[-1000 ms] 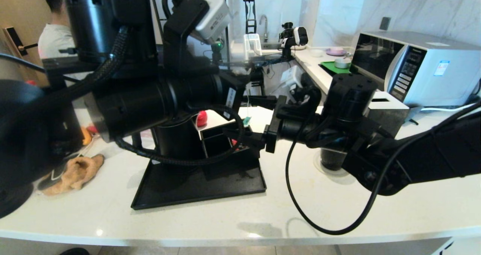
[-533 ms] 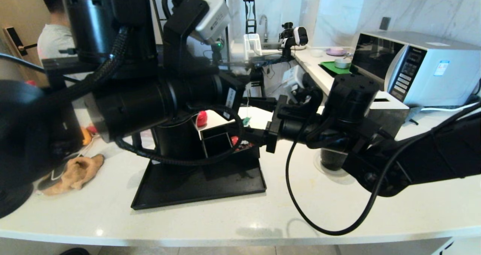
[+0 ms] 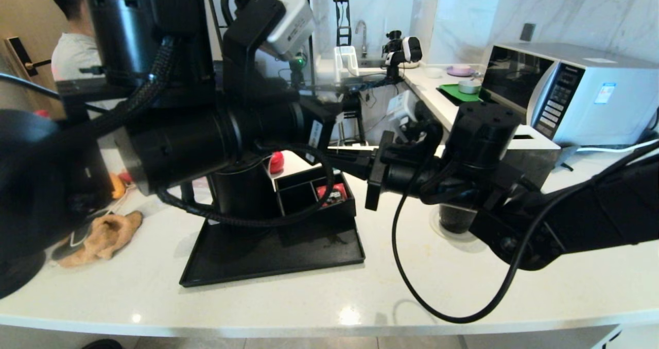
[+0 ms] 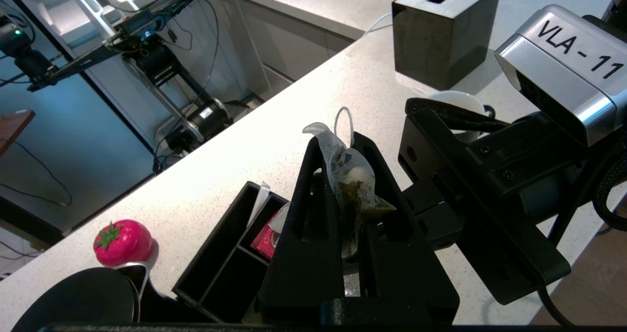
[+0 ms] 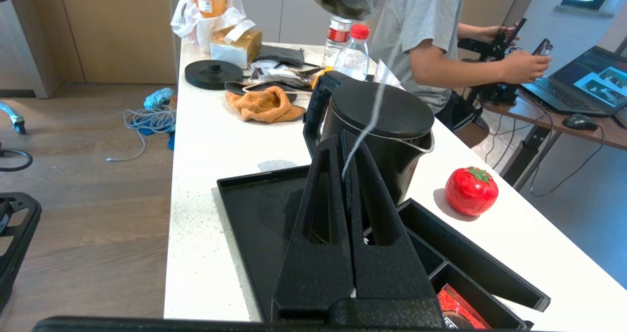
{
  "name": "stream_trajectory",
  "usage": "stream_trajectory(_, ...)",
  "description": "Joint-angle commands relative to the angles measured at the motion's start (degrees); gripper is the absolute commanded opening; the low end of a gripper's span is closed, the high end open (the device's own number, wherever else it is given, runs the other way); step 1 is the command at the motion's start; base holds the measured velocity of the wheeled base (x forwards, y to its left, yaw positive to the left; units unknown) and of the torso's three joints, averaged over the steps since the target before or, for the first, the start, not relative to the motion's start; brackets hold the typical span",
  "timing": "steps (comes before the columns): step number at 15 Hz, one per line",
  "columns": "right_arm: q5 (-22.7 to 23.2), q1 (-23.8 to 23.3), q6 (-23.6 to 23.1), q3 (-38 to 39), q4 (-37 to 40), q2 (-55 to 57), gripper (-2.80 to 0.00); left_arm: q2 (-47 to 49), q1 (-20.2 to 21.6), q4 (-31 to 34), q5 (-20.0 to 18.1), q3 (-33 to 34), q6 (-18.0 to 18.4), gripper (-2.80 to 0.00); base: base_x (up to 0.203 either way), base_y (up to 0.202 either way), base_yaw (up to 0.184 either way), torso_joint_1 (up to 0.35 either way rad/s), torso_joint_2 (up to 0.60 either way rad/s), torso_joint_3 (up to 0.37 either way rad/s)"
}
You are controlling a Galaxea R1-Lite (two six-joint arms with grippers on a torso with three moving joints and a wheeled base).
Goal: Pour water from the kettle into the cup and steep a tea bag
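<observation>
My left gripper (image 4: 338,143) is shut on the tea bag (image 4: 350,175), a crumpled grey mesh pouch with dark leaves, held in the air above the counter. The bag's thin string (image 5: 374,111) runs into my right gripper (image 5: 341,138), which is shut on it; in the head view that gripper (image 3: 340,161) hangs over the organiser box. The black kettle (image 5: 387,126) stands lid-on at the tray's far end. Under my right arm sits the cup (image 4: 458,102), white inside. The teal tag is hidden.
A black tray (image 5: 254,209) holds a divided organiser box (image 3: 314,194) with a red sachet (image 3: 333,192). Beside it lie a red tomato ornament (image 5: 471,191), an orange cloth (image 3: 103,236) and a clear bottle (image 5: 353,53). A black tissue box (image 4: 443,28) and a microwave (image 3: 566,91) stand at the right.
The right gripper's fingers stood apart around the hanging string and tag; now they are shut together on the string. The teal tag no longer shows.
</observation>
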Motion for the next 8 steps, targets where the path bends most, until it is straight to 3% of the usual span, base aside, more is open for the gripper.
stream_trajectory(1,0.3,0.0,-0.1,0.0,-0.4,-0.2,-2.8,-0.1,-0.1,-0.1,0.0,0.0,0.0,-2.8,0.0,0.0,0.0,0.0,0.0,0.0)
stream_trajectory(8,-0.1,-1.1,-0.1,-0.2,-0.3,-0.2,-2.8,-0.4,-0.2,-0.1,0.1,0.5,0.0,-2.8,0.0,0.0,0.0,0.0,0.0,0.0)
